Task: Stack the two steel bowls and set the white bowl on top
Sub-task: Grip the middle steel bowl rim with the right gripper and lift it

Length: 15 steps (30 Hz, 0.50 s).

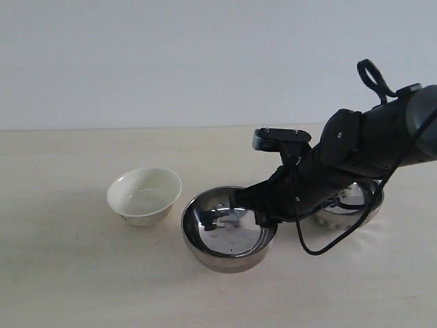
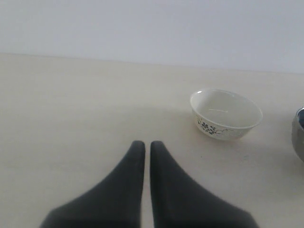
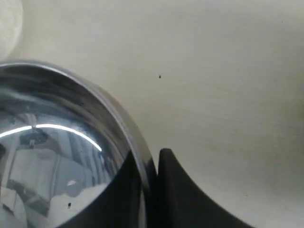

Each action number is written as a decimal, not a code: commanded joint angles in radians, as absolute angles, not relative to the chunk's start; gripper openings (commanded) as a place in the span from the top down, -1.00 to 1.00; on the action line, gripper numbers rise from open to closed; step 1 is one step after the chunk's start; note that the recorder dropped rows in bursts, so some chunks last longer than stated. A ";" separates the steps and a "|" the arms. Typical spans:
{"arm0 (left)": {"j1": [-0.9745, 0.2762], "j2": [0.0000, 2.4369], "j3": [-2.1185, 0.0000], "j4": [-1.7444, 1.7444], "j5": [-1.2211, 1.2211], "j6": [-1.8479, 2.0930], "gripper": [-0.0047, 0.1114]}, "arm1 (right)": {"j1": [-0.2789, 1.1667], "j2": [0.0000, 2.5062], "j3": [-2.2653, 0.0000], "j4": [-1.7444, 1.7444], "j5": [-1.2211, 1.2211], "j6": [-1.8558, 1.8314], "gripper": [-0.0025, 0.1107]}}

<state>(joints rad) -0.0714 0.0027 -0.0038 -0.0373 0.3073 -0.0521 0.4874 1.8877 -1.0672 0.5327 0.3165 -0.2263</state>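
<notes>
- One pale beige tabletop (image 1: pixel 68 273) carries all I see.
- My black right arm (image 1: pixel 369 137) reaches in from the right. Its right gripper (image 1: pixel 261 217) pinches the right rim of the mirror-finish round steel bowl (image 1: pixel 225 239) at centre, one finger inside and one outside.
- A second shiny round steel bowl (image 1: pixel 351 205) sits farther right, partly behind that arm.
- The small cream-white glossy bowl (image 1: pixel 145 195) stands just left of the centre bowl, not touching.
- My left gripper (image 2: pixel 147 145) has its fingers pressed together on nothing.
</notes>
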 commanded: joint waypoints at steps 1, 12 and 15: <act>-0.069 0.000 0.000 -0.036 0.307 -0.053 0.85 | 0.487 1.924 -1.067 0.541 0.274 -0.246 0.96; -0.069 0.000 0.000 -0.036 0.307 -0.053 0.85 | 0.487 1.966 -1.067 0.544 0.235 -0.218 0.96; -0.069 0.000 0.000 -0.036 0.307 -0.053 0.85 | 0.487 1.966 -1.067 0.544 0.248 -0.216 0.76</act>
